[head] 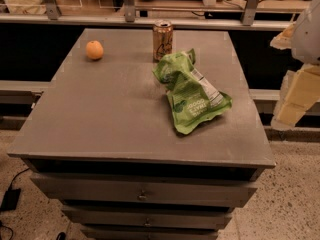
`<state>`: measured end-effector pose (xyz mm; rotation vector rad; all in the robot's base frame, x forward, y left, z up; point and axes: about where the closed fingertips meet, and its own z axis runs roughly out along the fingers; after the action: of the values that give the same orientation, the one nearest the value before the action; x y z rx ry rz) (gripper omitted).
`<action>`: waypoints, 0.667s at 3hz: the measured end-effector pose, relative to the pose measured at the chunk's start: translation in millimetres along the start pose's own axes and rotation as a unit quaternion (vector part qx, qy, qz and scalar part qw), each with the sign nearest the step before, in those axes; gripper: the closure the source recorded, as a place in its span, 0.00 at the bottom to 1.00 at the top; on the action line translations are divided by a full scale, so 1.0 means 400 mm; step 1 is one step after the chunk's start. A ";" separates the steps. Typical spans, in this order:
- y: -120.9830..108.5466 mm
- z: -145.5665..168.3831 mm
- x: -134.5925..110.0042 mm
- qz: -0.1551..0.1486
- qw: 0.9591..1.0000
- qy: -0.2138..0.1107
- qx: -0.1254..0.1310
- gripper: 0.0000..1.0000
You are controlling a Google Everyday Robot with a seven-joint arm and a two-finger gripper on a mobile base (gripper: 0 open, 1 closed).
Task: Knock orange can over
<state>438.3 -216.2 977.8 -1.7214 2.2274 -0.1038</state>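
The orange can (163, 40) stands upright near the far edge of the grey table top (110, 114), a coppery can with a silver top and pale script. My gripper (294, 95) is at the right edge of the view, beyond the table's right side and well to the right of the can, not touching anything on the table. Part of it is cut off by the edge of the view.
A crumpled green snack bag (192, 91) lies just in front and right of the can, its top corner close to the can. A round orange fruit (94, 50) sits at the far left. Drawers (142, 194) run below the table's front edge. A rail and shelving (150, 20) stand behind the table.
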 end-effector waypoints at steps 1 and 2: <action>-0.012 0.002 0.000 -0.002 1.000 -0.002 0.003 0.00; -0.092 0.021 0.002 -0.016 1.000 -0.012 0.018 0.00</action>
<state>475.0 -225.7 978.9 -1.7303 2.1685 -0.1291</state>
